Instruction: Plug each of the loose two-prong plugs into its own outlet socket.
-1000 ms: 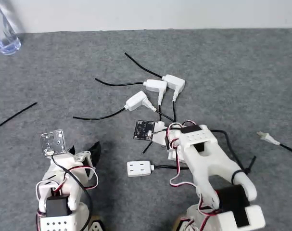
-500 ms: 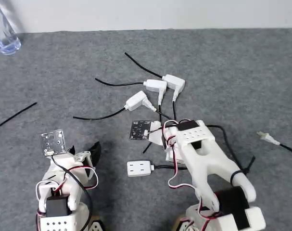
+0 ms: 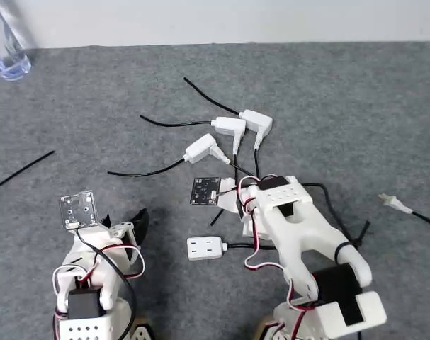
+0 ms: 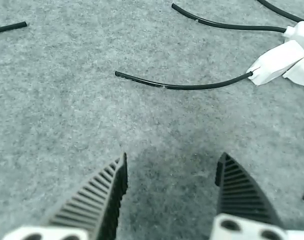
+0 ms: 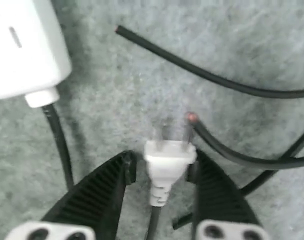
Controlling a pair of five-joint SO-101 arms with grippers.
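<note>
My right gripper point(image 5: 162, 161) closes on the two-prong plug point(image 5: 169, 155) mid-table (prongs pointing far), with a white outlet socket point(image 5: 21, 45) just near-left of it. My left gripper point(image 4: 173, 160) hangs spread over the grey mat point(image 4: 81, 85).

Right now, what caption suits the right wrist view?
Right hand closing on a white plug, prongs out, beside a white socket and black cables on grey carpet.

You have a grey felt mat point(image 3: 342, 92) covering the whole table, its nap showing close up in the left wrist view point(image 4: 66, 100). Behind it runs a plain white wall point(image 3: 236, 21). A clear glass container point(image 3: 8, 62) stands at the far left corner, and a stray black wire point(image 3: 20, 172) lies near the left edge.
</note>
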